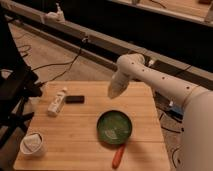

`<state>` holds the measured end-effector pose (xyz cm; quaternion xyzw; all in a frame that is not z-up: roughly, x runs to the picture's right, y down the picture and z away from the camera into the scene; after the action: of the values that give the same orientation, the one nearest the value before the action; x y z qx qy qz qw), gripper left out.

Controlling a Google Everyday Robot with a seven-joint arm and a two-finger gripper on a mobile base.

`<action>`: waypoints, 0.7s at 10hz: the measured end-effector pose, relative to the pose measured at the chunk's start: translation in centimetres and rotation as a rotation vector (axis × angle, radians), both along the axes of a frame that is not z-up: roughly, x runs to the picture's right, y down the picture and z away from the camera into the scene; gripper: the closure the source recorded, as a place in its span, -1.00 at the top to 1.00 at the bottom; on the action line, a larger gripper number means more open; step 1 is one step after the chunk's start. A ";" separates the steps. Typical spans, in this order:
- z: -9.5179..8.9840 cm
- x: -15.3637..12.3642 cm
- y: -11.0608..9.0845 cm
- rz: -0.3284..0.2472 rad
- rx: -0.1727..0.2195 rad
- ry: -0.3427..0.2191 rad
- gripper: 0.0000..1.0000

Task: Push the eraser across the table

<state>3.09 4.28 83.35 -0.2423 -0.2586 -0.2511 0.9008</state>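
The eraser (74, 99) is a small flat black block lying on the left part of the light-wood table (85, 135), just right of a white bottle (57, 102). My gripper (114, 90) is at the end of the white arm, which reaches in from the right. It hangs over the table's far middle, well to the right of the eraser and apart from it. A green bowl (114, 127) sits below the gripper, nearer the front.
An orange carrot-like stick (118, 156) lies at the front edge by the bowl. A white cup (32, 144) stands at the front left corner. A dark chair or frame (15, 90) stands off the left side. Cables run over the floor behind.
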 end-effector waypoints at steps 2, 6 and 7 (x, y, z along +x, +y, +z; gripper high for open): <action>1.7 -4.5 0.0 -0.001 0.023 -0.066 -1.00; 2.9 -11.4 0.2 -0.031 0.068 -0.166 -1.00; 3.0 -11.3 0.3 -0.031 0.067 -0.164 -1.00</action>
<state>-8.16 4.56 86.32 -0.1948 -0.3193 -0.2924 0.8801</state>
